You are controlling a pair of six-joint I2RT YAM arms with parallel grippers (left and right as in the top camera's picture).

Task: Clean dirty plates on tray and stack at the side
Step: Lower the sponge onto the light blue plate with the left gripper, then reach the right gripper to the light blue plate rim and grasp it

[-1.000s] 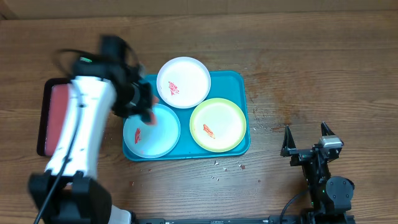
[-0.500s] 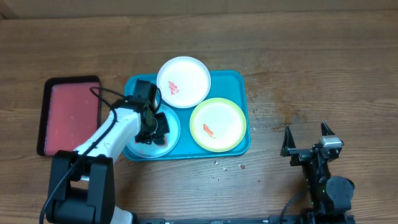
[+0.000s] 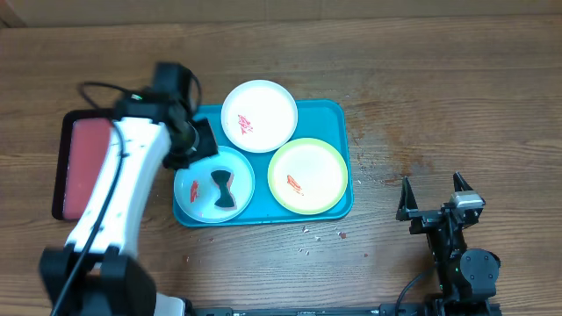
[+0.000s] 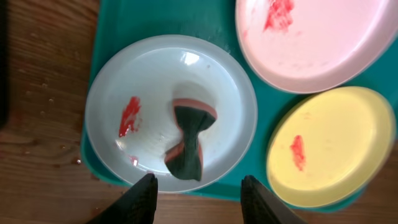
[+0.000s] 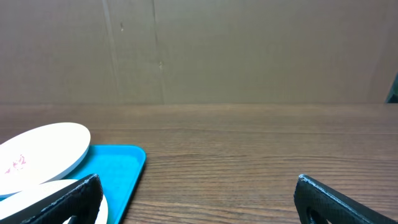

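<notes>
On the teal tray [image 3: 338, 114] lie three dirty plates with red smears: white [image 3: 259, 116], yellow-green [image 3: 308, 175] and pale blue [image 3: 237, 171]. A dark, pinched sponge [image 3: 222, 189] lies loose on the pale blue plate [image 4: 149, 81]. My left gripper [image 3: 198, 145] hovers above that plate's left rim. In the left wrist view the left gripper [image 4: 200, 202] is open with nothing between its fingers, and the sponge [image 4: 189, 146] lies just beyond the tips. My right gripper [image 3: 433, 193] hovers open above the table to the right of the tray, holding nothing [image 5: 199, 199].
A dark-rimmed red tray [image 3: 75, 167] sits left of the teal tray, partly hidden by my left arm. Small crumbs [image 3: 307, 233] dot the wood in front of the teal tray. A brown wall backs the table in the right wrist view.
My left gripper came down onto the pale blue plate, opened and let go of the sponge there, then lifted away up and to the left. The right arm has not moved.
</notes>
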